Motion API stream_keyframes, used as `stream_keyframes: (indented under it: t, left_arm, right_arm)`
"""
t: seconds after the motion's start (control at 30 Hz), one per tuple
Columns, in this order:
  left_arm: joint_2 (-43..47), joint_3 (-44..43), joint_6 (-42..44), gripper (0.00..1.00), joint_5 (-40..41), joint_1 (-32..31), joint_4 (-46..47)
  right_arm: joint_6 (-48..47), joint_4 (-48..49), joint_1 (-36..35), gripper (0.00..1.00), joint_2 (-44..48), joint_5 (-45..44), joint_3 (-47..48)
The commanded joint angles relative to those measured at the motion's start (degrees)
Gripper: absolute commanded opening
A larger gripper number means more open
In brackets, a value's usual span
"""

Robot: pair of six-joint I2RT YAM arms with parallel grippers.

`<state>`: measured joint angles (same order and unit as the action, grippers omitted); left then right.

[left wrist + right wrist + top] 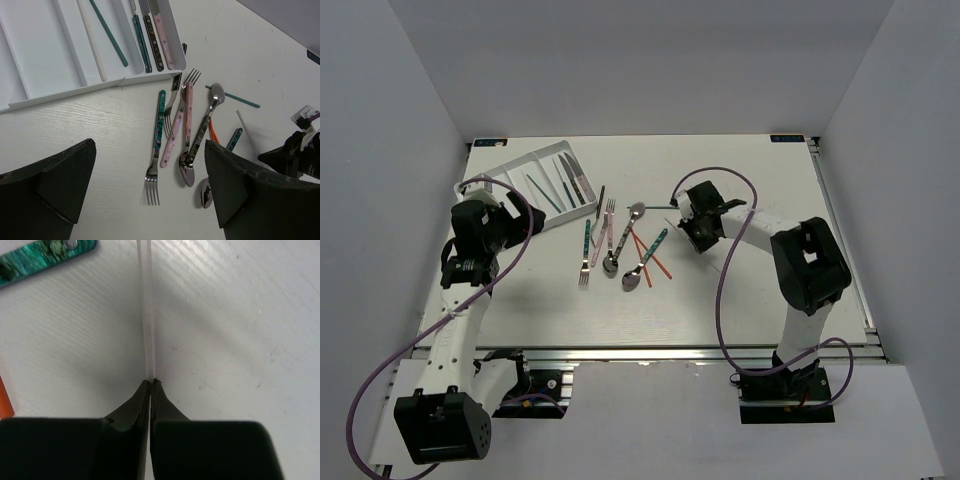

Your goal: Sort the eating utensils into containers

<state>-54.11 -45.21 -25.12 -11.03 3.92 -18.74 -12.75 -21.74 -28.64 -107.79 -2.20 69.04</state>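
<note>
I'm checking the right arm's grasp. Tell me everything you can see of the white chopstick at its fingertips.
The white chopstick is a thin, straight, pale stick, plastic by its look, on or just above the white table. It runs straight away from the right gripper, whose closed fingers meet partway along it and seem to pinch it. A teal utensil handle lies to one side, not touching it. Its far end leaves the wrist view.

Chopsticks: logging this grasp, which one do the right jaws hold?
The white chopstick, its shaft between the shut jaws of the right gripper; the teal chopstick and orange chopsticks lie free.
</note>
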Motion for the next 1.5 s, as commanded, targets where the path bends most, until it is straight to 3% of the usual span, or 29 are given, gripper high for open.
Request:
stream_keyframes:
  t: [0.0, 0.2, 0.3, 0.47, 0.63, 0.73, 1.03, 1.13, 1.2, 1.27, 1.3, 1.37, 1.43, 1.47]
  left_arm:
    - [1.5, 0.1, -1.1, 0.98, -1.0, -0.3, 1.8]
    - [1.5, 1.4, -5.3, 0.98, -7.4, -0.4, 4.6]
    - [2.8, 3.9, -10.5, 0.98, -11.1, -2.9, 11.3]
    - [0.2, 6.8, -16.5, 0.98, -5.9, -18.3, 24.0]
    - [-8.9, 9.4, -23.2, 0.97, -3.3, -26.6, 39.7]
    - [-13.8, 9.7, -25.8, 0.96, -3.3, -30.4, 48.2]
    - [-21.1, 4.9, -26.7, 0.85, -2.2, -31.8, 49.9]
    - [-21.9, 3.4, -26.6, 0.69, -2.6, -31.8, 49.0]
    - [-21.1, 2.8, -25.5, 0.35, -1.8, -31.8, 47.1]
    - [-19.6, 1.4, -23.5, 0.08, -0.2, -31.8, 44.7]
    - [-19.0, 0.8, -22.7, 0.00, 1.0, -31.8, 40.8]
    - [-18.4, -2.8, -19.3, 0.00, 4.9, -31.7, 34.2]
    - [-19.0, -8.5, -17.4, 0.00, 13.8, -30.4, 21.7]
    - [-19.7, -10.5, -16.0, 0.00, 15.4, -29.2, 18.5]
  right_arm:
    - [4.2, -9.2, 0.0, 0.00, 1.9, -1.2, -4.7]
    - [6.3, -13.2, 0.0, 0.00, 12.4, -4.1, -2.9]
    - [7.7, -10.4, 0.0, 0.00, 17.4, 0.8, -3.0]
    - [16.3, 3.2, -0.3, 0.00, 22.8, 20.6, -7.4]
    - [25.5, 14.0, -1.2, 0.00, 24.8, 25.2, -9.4]
    - [29.8, 20.8, -2.9, 0.00, 26.7, 33.1, -11.0]
    - [34.6, 25.6, -10.5, 0.00, 27.9, 33.1, -8.2]
    - [35.1, 26.4, -12.7, 0.00, 26.7, 32.8, -7.1]
    - [35.7, 26.6, -12.9, 0.00, 25.8, 32.0, -6.8]
    - [36.4, 26.7, -12.9, 0.00, 25.6, 29.6, -6.8]
    - [36.4, 26.7, -12.9, 0.01, 25.8, 28.1, -7.0]
    - [37.3, 26.2, -12.6, 0.35, 27.0, 22.2, -7.8]
    - [37.9, 26.0, -12.0, 0.89, 28.9, 17.3, -9.3]
    - [38.0, 25.6, -11.3, 0.89, 29.5, 15.7, -9.8]
